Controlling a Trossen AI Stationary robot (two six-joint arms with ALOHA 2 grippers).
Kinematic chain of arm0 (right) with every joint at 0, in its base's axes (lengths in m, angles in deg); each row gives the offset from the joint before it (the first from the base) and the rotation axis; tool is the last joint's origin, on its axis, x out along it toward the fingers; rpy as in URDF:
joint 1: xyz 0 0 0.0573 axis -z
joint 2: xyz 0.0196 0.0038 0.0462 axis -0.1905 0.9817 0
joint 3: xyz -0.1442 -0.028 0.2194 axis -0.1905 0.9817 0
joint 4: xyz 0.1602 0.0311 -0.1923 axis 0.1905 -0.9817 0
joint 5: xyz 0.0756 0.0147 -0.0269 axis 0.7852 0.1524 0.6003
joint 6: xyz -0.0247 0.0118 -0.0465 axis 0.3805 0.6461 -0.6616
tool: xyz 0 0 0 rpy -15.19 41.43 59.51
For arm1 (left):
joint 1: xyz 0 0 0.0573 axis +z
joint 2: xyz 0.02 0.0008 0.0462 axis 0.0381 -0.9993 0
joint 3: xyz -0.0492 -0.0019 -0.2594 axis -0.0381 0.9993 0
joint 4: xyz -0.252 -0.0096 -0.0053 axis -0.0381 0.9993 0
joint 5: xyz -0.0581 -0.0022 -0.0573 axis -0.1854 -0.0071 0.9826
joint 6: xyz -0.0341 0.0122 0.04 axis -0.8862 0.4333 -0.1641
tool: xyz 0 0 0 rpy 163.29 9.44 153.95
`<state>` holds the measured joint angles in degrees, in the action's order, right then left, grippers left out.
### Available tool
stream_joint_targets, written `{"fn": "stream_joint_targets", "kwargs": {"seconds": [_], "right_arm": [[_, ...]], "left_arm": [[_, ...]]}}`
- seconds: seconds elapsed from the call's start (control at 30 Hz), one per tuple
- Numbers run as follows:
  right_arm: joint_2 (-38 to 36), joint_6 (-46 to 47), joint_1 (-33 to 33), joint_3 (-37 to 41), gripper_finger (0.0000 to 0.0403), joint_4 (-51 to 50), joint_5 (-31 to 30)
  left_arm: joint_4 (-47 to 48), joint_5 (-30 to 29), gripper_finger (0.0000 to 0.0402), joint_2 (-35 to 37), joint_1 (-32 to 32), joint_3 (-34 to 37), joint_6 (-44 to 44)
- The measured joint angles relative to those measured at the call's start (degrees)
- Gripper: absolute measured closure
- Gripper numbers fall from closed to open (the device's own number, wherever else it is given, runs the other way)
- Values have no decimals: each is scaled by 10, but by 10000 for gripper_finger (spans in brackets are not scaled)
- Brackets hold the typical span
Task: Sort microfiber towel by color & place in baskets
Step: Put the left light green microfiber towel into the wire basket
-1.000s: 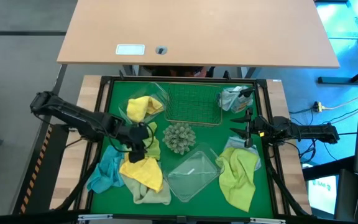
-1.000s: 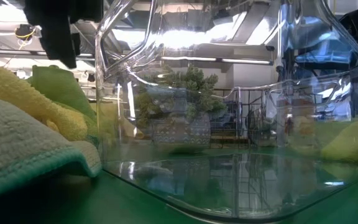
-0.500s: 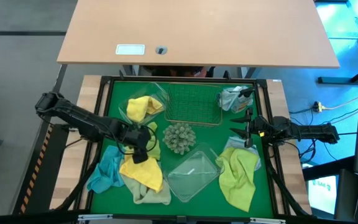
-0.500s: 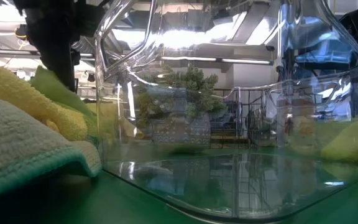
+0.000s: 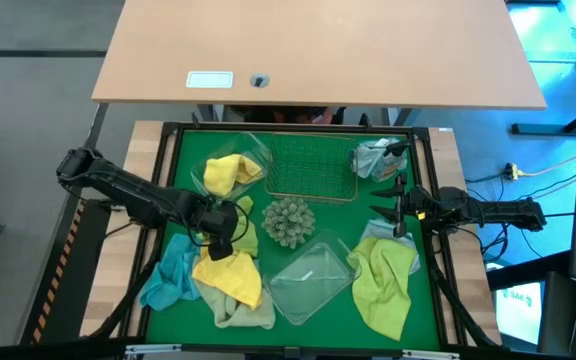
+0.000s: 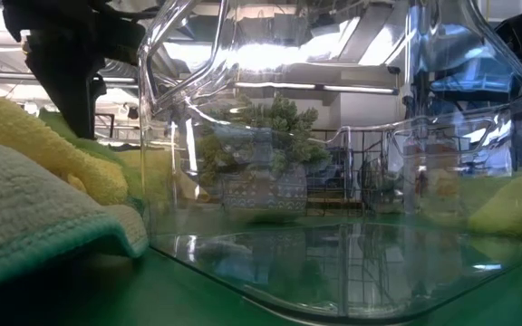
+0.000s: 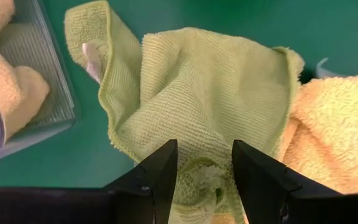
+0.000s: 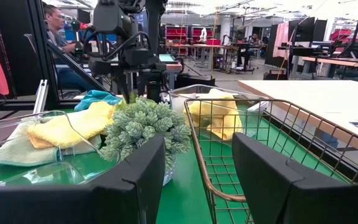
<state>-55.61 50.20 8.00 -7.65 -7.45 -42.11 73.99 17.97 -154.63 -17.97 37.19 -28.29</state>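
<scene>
Closing its two fingers around a fold of the lime green towel [image 7: 204, 106], the left gripper [image 5: 220, 238] is sitting low over the left half of the green table [image 5: 328, 225]. The cloth is bunching up between the narrowly spaced fingers, and the rest of it is lying spread on the mat. A yellow towel [image 5: 230, 275] is touching the lime green one on one side, and a clear tub [image 5: 230, 170] holding another yellow towel [image 5: 226, 172] is lying just beside it at the far left of the table.

A light blue towel [image 5: 168, 275] is resting at the near left edge, with a pale sage towel [image 5: 238, 312] partly under the yellow one. A second clear tub [image 5: 313, 277] is standing near the centre front, and the wire-mesh basket [image 5: 313, 165] is sitting at the far centre. The spiky grey-green ball [image 5: 288, 220] is lying between the basket and the front tub.

The right gripper [image 5: 396, 210] is waiting at the right side with its fingers partly open and holding nothing. A second lime green towel [image 5: 383, 285] is lying near it at the front right, and a grey-blue towel [image 5: 373, 157] is lying at the far right corner.
</scene>
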Motion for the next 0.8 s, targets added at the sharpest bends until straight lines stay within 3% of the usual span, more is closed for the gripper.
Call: {"fn": "stream_joint_targets", "kwargs": {"seconds": [0.17,0.43,0.8], "right_arm": [[0,0,0,0,217,0,0],[0,0,0,0,217,0,0],[0,0,0,0,217,0,0]], "left_arm": [[10,0,291,-19,0,0,0],[7,0,392,-31,1,0,0],[-53,10,399,-20,4,0,0]]}}
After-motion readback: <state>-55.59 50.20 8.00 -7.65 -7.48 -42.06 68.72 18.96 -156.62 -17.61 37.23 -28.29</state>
